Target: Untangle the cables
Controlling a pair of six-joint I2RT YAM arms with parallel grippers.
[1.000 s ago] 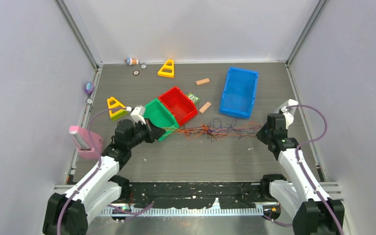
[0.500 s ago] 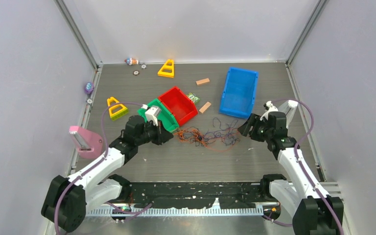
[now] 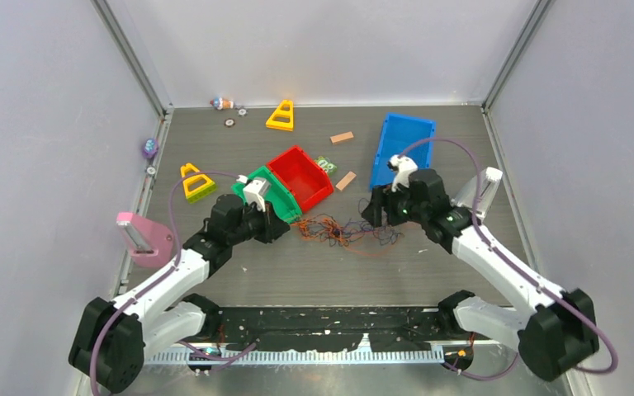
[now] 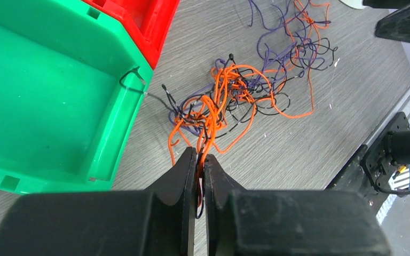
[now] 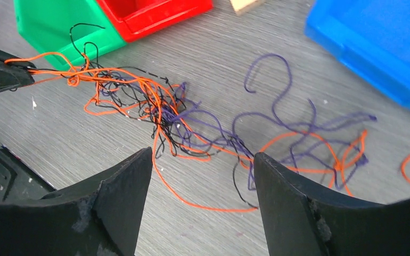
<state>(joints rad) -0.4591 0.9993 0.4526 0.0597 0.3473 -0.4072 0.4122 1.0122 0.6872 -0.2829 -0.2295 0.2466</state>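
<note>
Grey wood-grain tabletop, walled in white: the cables (image 3: pixel 345 231) lie in one knotted clump of orange, purple and black strands between the green bin (image 4: pixel 48 96) and the blue bin (image 3: pixel 409 136). The left gripper (image 4: pixel 198 158) pinches orange and black strands at one end of the clump. The right gripper (image 5: pixel 203 160) hangs spread wide over the purple loops, holding nothing. No strand looks separated yet, so nearly all the untangling appears left.

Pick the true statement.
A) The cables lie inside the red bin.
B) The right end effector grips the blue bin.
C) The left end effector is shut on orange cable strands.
C: the left end effector pinches orange strands of the cables; the right end effector hangs open over them.
</note>
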